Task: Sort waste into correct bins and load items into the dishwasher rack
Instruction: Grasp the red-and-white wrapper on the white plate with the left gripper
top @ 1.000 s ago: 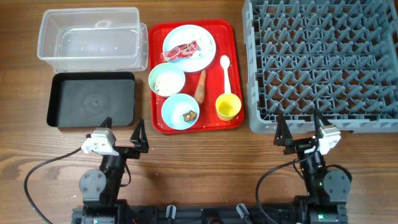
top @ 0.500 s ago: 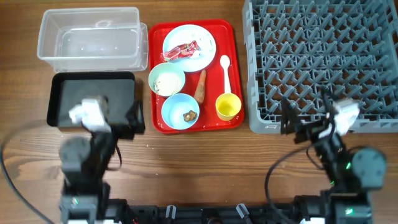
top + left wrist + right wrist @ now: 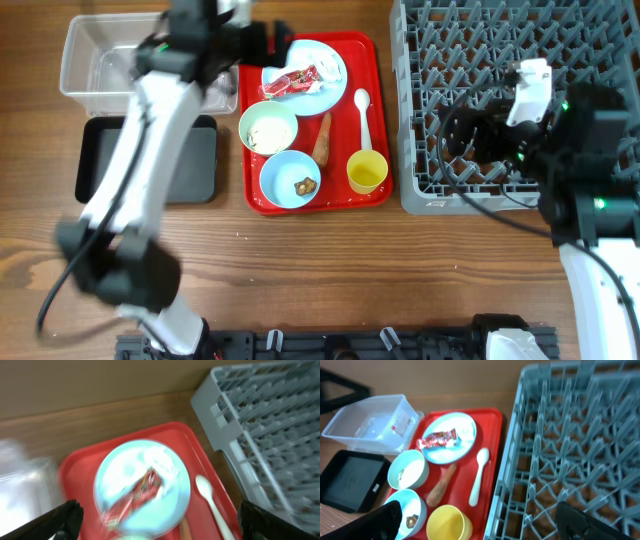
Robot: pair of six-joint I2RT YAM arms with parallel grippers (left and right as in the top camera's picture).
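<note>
The crumpled red-and-white wrapper (image 3: 132, 501) lies on the round light-blue plate (image 3: 172, 497) at the far end of the red tray (image 3: 82, 472). The white plastic spoon (image 3: 207, 492) lies just beside the plate. The left gripper (image 3: 159, 520) hovers above the plate, fingers spread wide with nothing between them. The right gripper (image 3: 480, 519) hangs over the dishwasher rack (image 3: 570, 445), likewise spread and empty. By its look, the wrapper is very light, thin and soft, so it will crush under pressure and offers no firm edge. Grasp it across the raised middle fold and close fully. The glossy film may slip. The plate beneath looks hard and smooth, so fingertips lowered too far are likely to skid.
</note>
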